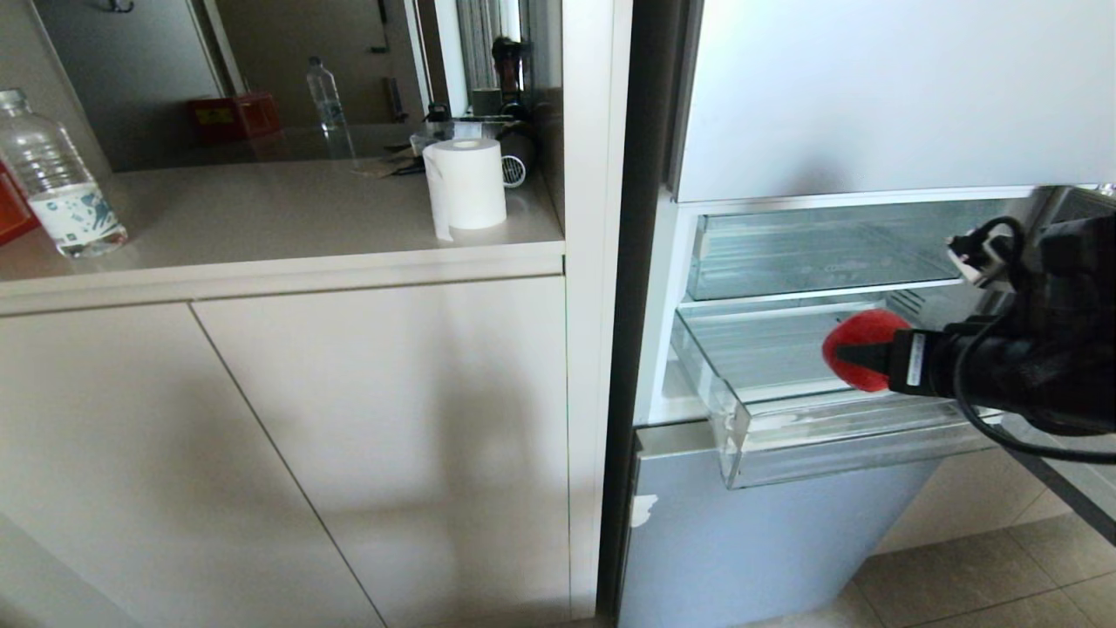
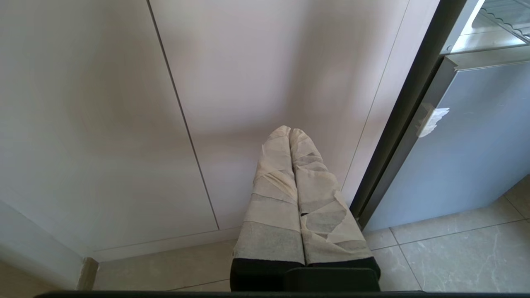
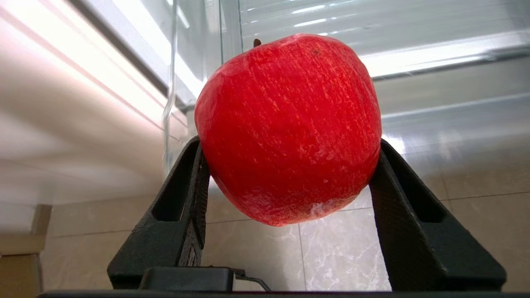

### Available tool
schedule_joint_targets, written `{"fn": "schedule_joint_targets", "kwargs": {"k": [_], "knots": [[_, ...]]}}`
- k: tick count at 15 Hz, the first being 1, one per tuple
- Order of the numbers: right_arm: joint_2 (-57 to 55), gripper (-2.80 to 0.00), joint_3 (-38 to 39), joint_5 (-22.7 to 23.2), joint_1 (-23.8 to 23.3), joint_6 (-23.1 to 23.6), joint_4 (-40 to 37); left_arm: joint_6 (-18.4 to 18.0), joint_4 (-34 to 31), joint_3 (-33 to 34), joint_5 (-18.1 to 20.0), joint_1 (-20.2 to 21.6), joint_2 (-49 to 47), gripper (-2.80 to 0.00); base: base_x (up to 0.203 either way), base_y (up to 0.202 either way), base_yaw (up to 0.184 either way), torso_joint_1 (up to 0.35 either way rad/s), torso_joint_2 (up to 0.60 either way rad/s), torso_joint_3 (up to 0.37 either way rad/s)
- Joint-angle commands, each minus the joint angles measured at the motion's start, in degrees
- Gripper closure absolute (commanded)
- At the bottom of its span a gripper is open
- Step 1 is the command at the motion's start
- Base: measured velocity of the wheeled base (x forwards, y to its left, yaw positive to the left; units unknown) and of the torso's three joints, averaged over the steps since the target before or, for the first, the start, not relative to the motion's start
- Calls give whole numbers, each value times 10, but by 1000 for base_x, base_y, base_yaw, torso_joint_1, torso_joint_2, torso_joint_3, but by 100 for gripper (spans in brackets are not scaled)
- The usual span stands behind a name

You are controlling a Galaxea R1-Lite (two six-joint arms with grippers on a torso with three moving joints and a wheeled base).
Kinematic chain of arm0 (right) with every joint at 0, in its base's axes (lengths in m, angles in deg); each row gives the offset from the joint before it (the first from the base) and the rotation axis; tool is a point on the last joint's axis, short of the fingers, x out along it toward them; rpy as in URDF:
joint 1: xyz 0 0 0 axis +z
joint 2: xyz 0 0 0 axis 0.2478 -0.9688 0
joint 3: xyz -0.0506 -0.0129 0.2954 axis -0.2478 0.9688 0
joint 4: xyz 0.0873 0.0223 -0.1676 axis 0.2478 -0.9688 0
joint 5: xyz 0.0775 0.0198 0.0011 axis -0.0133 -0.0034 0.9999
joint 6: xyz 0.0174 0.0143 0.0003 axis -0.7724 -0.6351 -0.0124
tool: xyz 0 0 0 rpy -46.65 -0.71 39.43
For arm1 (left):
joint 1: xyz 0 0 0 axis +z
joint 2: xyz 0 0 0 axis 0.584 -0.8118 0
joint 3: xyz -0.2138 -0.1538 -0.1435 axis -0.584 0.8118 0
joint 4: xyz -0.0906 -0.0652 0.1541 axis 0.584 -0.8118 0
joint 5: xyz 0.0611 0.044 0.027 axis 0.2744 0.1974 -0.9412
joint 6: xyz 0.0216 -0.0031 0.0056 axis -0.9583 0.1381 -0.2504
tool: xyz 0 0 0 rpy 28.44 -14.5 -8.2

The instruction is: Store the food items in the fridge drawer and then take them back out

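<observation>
While right gripper (image 3: 290,165) clamps the apple (image 3: 290,128) at its widest girth, 2 fingers (image 3: 182,198) risk slip: smooth, rigid, light.

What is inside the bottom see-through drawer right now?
Nothing that shows. The lower drawer has a bare ribbed floor where visible. The right gripper holds the apple in front of it, and the arm hides the drawer's right part.
</observation>
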Motion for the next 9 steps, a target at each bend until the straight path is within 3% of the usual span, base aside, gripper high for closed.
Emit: {"fn": "schedule_joint_targets", "kwargs": {"k": [1,5,9], "knots": [[134,0,61,-16,-1,0,-12,0,0,0,0,0,0,0,0,0,0,0,0,0],[306,0,159,-150,-14,-3,-45,0,0,0,0,0,0,0,0,0,0,0,0,0],[482,0,234,-201,-101,20,-78,0,0,0,0,0,0,0,0,0,0,0,0,0]]}}
